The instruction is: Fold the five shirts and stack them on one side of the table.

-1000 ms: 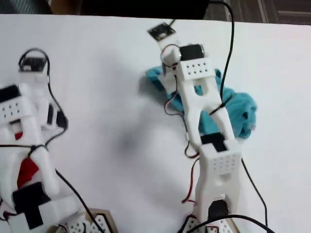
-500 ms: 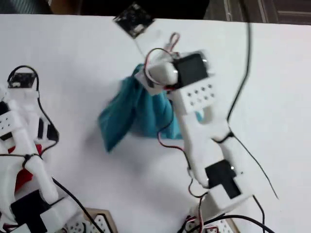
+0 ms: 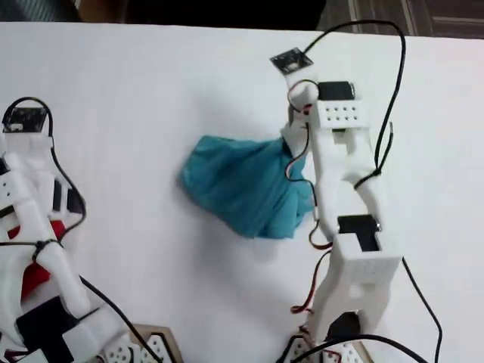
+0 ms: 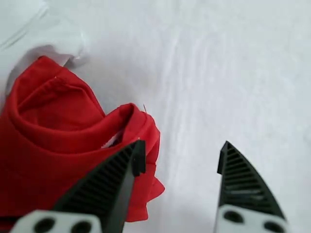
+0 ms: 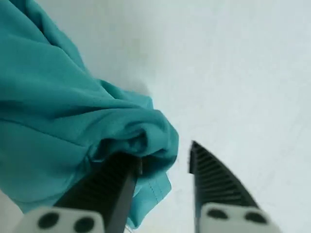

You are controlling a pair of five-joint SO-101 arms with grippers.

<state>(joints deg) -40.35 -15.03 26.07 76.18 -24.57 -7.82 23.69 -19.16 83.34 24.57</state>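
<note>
Currently an edge of the crumpled teal shirt (image 3: 242,185) is found just inside the parted jaws of the right gripper (image 5: 165,155), likely for a spreading pinch; the red shirt (image 4: 58,145) is bunched beside the open left gripper (image 4: 182,145).

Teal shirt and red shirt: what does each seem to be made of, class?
Teal shirt: thin, soft cloth, matte, probably knit; it crumples into loose folds. Red shirt: similar soft matte fabric, judging by its rolled folds.

Your left gripper (image 4: 182,150) points downward with its jaws apart; your right gripper (image 5: 165,155), farther forward, is parted too.
</note>
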